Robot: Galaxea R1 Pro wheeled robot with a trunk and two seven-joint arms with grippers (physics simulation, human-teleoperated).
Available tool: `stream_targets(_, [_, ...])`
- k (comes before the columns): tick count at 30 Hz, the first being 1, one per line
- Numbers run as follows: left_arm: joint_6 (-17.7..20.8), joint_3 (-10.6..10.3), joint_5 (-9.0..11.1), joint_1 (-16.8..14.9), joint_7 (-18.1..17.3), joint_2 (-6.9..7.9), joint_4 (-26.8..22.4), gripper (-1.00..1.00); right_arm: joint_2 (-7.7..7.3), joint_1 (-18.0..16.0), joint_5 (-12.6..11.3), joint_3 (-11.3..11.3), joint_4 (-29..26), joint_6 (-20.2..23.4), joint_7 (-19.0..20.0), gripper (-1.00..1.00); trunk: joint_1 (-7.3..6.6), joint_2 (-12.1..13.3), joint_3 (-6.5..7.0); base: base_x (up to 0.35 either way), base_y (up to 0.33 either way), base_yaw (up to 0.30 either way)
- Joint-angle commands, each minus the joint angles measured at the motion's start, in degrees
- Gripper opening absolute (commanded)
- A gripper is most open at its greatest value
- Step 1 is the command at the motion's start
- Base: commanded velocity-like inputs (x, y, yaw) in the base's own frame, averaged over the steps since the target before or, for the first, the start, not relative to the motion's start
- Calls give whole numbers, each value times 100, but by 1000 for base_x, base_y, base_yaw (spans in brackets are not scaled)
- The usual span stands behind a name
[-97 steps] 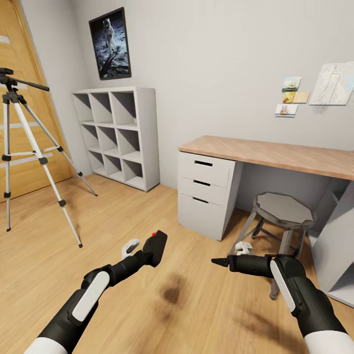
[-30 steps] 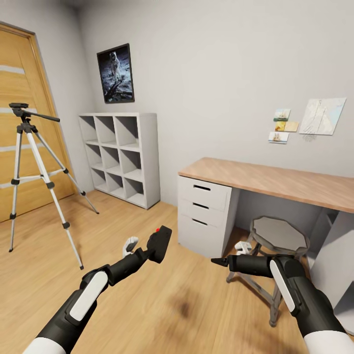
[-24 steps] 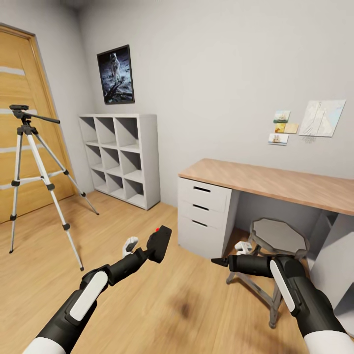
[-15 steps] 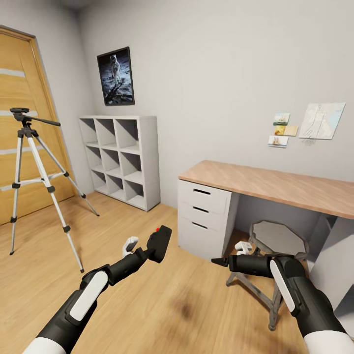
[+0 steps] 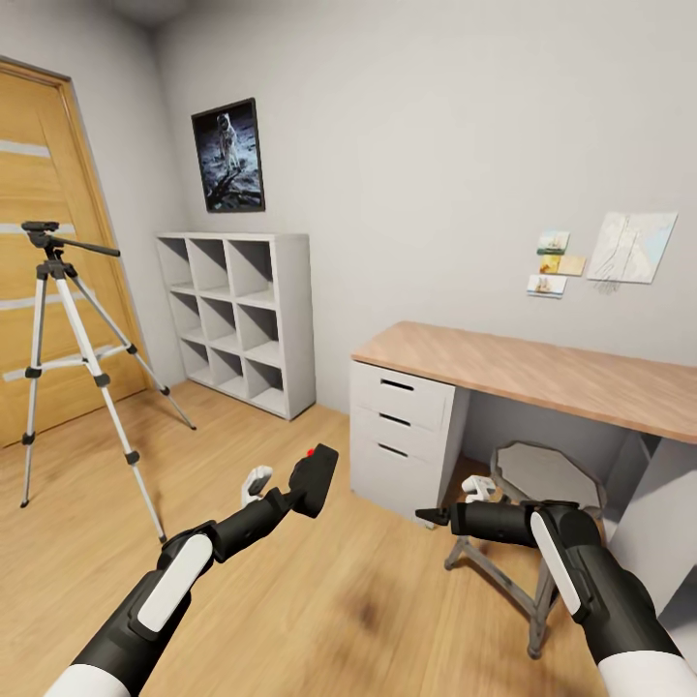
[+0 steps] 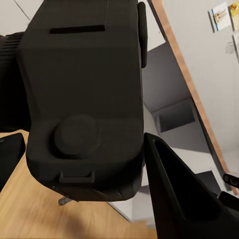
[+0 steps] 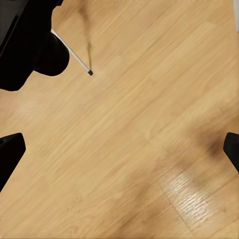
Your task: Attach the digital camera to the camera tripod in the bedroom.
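Digital camera [image 5: 312, 481], a small rigid black box, sits clamped in the left end effector [image 5: 290, 496] above the bedroom floor [image 5: 290, 600], well apart from the camera tripod [image 5: 68, 358] by the door [image 5: 39, 194]. It looks light and hard but possibly slick, best held across its flat sides. The right end effector [image 7: 119, 149] hangs spread wide, empty.

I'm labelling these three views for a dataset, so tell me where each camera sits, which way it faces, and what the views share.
Head view: on the robot's head, looking forward and down across the bedroom at the camera tripod, with both arms in sight.
Left wrist view: near the left hand, looking along its fingers at the gripped digital camera.
Right wrist view: near the right hand, looking down at the plank floor.
Shared: the head and left wrist views both show the digital camera and the desk.
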Motion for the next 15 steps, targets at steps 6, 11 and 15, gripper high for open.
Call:
stream_targets(6, [14, -6, 16, -4, -16, 2, -18, -100, 0, -3, -40, -3, -1, 41, -12, 100, -133, 239, 102, 0, 0, 0])
stream_targets(11, [14, -6, 16, -4, -16, 1, -11, -100, 1, -3, -40, -3, -1, 42, -12, 100, -243, 440, 192, 0, 0, 0])
stream_targets(15, [14, -6, 17, -4, -16, 1, -10, -100, 4, -3, -40, -3, -1, 42, -12, 100, -331, 600, 264, 0, 0, 0])
